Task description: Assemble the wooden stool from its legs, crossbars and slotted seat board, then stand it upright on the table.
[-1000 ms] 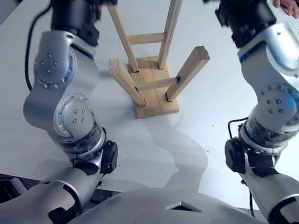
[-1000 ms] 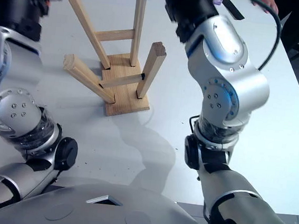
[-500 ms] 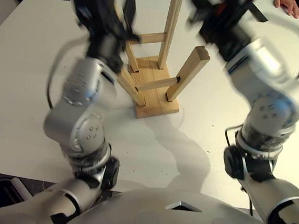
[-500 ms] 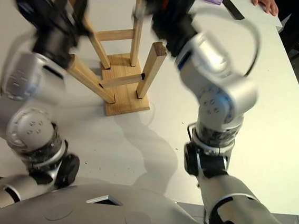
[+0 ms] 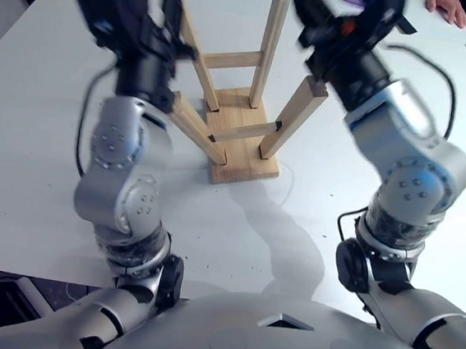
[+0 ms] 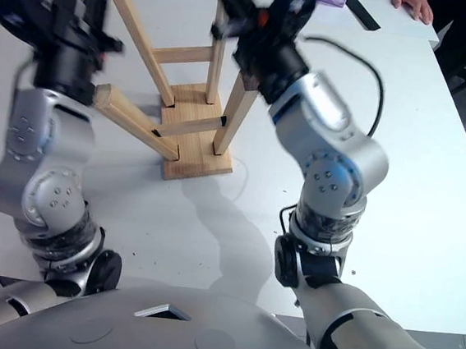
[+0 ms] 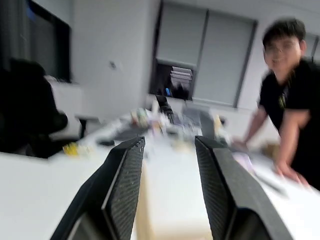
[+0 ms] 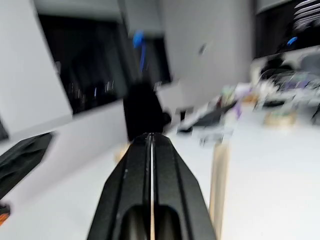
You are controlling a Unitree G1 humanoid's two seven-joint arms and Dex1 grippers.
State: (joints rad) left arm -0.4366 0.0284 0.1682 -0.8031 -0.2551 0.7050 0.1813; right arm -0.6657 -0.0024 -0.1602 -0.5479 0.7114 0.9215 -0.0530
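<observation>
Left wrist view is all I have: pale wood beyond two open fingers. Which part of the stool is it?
Observer: The upper end of the far left leg; the stool stands upside down on its seat board.
Operator: And the right gripper?
Observer: It hangs over the stool's right side, fingers shut, nothing between them.
Operator: Is anything joining the legs?
Observer: Yes: a far crossbar between the far legs, a near crossbar between the near legs.

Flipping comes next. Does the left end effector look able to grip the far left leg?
Likely yes: the left end effector is open with the far left leg below and beyond its fingers; nothing blocks it.
</observation>
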